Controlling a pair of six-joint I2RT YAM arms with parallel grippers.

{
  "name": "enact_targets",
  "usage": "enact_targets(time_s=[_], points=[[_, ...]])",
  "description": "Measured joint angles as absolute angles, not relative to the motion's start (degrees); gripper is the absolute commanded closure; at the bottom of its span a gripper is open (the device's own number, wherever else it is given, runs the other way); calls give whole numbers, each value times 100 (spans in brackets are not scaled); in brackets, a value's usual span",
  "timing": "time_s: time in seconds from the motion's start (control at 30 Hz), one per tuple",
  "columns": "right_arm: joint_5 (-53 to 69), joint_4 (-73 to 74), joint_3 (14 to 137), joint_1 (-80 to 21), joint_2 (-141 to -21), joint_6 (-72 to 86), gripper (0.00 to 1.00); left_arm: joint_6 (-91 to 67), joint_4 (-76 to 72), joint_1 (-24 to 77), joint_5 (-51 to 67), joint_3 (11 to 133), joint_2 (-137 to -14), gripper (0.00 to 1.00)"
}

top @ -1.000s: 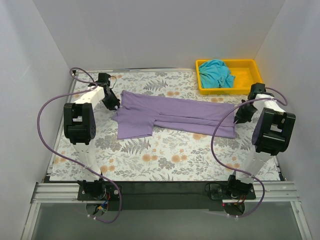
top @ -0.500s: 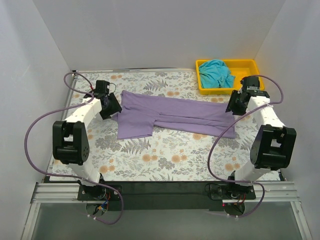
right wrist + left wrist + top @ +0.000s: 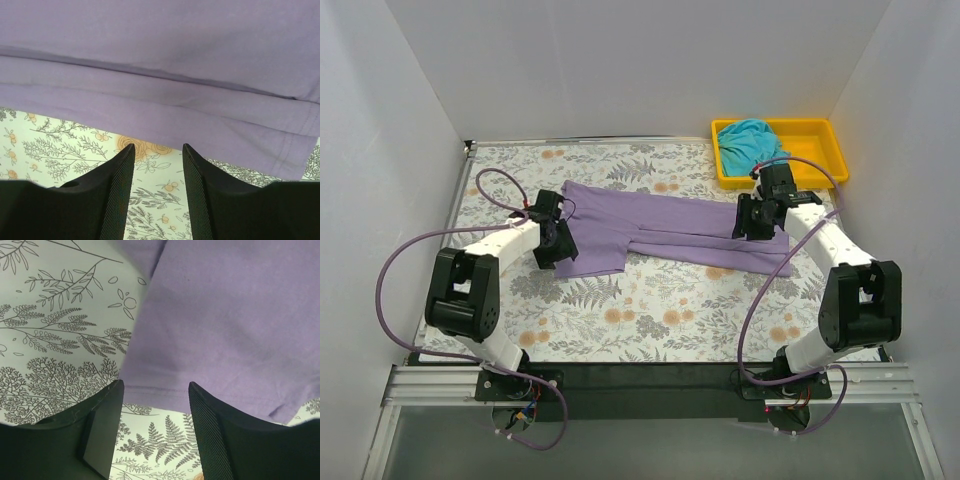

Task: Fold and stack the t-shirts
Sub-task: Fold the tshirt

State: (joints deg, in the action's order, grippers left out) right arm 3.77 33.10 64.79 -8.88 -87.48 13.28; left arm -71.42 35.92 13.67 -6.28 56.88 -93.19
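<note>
Plain lavender t-shirt (image 3: 670,228) lies folded on fern-printed table (image 3: 650,300).

Top external: high behind the arm bases, looking down on the whole table (image 3: 650,310). Left wrist: close, down past its fingers (image 3: 210,440) onto the purple shirt (image 3: 225,315), left end. Right wrist: equally close, right end. All three share that shirt.

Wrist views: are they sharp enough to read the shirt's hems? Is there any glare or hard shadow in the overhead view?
Left wrist: the lavender shirt has a readable hem, and its upper edge is slightly soft. Right wrist: folds and hem stitching are crisp. Top external: the light is even, with no glare and only faint shadows.
</note>
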Motion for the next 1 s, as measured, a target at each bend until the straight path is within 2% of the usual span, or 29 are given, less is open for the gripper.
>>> enact_targets(time_s=[0.23,0.27,0.33,0.37,0.4,0.5,0.77,1.0], points=[[421,3273,6475,-1133,-8748,1328,57,-7234,3468,1498,-867,5671,-9616,57],[427,3269,6473,-1144,-8748,1328,57,-7247,3468,1518,-906,5660,-9616,66],[427,3267,6466,-1166,-8748,1328,57,-7271,3468,1533,-989,5638,-9616,72],[427,3260,6462,-1166,-8748,1328,57,-7269,3465,1533,-1020,5627,-9616,77],[427,3256,6458,-1170,-8748,1328,57,-7266,3476,1533,-1057,5623,-9616,87],[425,3238,6414,-1170,-8748,1328,57,-7290,3470,1535,-1096,5623,-9616,100],[344,3238,6383,-1170,-8746,1326,57,-7264,3647,1573,-943,6114,-9898,100],[226,3238,6370,-1170,-8700,1302,57,-7133,3789,1588,-832,7762,-10359,100]])
